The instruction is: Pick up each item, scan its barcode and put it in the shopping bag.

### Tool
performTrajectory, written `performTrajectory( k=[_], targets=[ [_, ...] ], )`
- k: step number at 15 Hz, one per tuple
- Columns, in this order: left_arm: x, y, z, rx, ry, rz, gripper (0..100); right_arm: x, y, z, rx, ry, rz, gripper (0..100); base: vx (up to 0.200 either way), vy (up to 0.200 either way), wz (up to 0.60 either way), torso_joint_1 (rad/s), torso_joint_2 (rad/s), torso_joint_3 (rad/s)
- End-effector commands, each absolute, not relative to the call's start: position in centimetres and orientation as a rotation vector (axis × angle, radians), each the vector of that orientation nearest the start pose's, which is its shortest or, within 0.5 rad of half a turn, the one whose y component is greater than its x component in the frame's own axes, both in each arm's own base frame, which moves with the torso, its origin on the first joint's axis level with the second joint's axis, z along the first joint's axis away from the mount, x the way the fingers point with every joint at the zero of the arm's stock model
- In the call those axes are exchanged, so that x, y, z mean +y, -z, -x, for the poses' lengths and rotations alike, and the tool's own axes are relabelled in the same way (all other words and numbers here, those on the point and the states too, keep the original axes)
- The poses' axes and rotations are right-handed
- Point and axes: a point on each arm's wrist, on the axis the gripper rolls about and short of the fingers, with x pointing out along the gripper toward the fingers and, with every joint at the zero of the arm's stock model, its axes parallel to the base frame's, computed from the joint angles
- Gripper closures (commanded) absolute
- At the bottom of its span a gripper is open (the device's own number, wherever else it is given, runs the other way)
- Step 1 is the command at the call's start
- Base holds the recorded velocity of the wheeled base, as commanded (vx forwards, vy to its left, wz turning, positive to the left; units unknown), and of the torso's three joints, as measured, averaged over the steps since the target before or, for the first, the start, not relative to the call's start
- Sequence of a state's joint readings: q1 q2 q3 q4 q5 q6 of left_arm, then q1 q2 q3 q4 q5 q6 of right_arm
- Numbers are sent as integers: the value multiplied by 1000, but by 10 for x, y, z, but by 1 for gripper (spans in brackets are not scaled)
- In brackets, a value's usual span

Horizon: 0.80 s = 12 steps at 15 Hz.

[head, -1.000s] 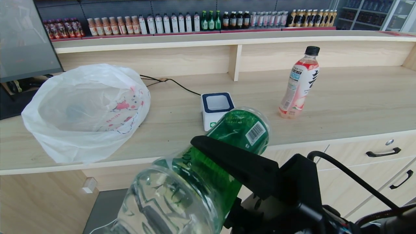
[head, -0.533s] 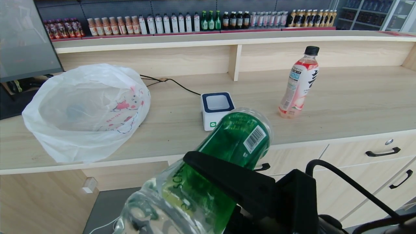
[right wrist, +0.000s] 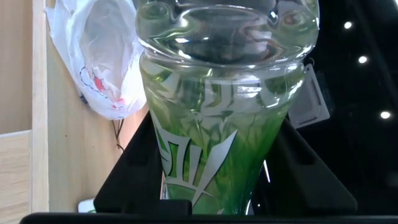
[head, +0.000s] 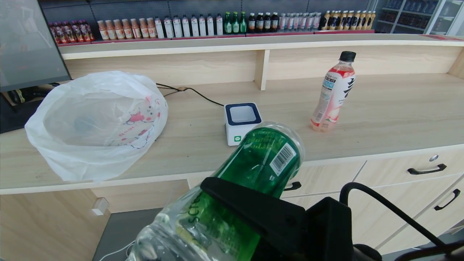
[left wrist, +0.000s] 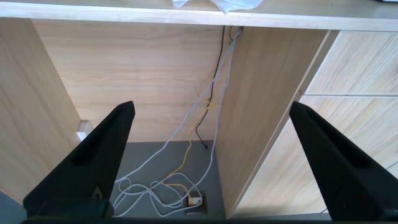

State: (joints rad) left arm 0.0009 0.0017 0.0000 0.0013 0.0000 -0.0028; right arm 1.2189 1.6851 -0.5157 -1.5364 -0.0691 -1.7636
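In the head view, the right gripper (head: 250, 206) is clamping one green-labelled clear bottle (head: 261, 159) around its middle. It is holding the bottle tilted in the air just off the counter's (head: 380, 116) front edge, base end pointing at the single scanner (head: 241, 119). The barcode (head: 282, 158) is facing up toward the camera and away from the scanner's upward window, so the bottle probably needs turning over before a scan. One peach drink bottle (head: 333, 94) is standing upright toward the counter's right end, likely waiting its turn. One white shopping bag (head: 98, 123) is sitting at the left end near the front edge, its mouth gaping to take items.

In the left wrist view, the left gripper (left wrist: 211, 112) is held in front of the counter, above the height of its top, with fingers spread wide on nothing. It is facing loose cables (left wrist: 186, 162) in the cabinet recess.

In the right wrist view, the two fingers are pressing the bottle's opposite sides, with the bag lying beyond.
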Motion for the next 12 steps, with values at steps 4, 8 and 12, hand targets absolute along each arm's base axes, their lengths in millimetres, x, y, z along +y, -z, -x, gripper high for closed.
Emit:
performTrajectory(
  k=[4,8,12],
  targets=[
    [0,-75,23,3,-2,3,0,251,-203,-94,-1168,-525,1312,100,0,0,0,0,0,0],
    [0,-75,23,3,0,3,0,251,-203,-94,-1167,-524,1312,100,0,0,0,0,0,0],
    [0,-75,23,3,-2,3,0,251,-203,-94,-1167,-526,1307,100,0,0,0,0,0,0]
  ],
)
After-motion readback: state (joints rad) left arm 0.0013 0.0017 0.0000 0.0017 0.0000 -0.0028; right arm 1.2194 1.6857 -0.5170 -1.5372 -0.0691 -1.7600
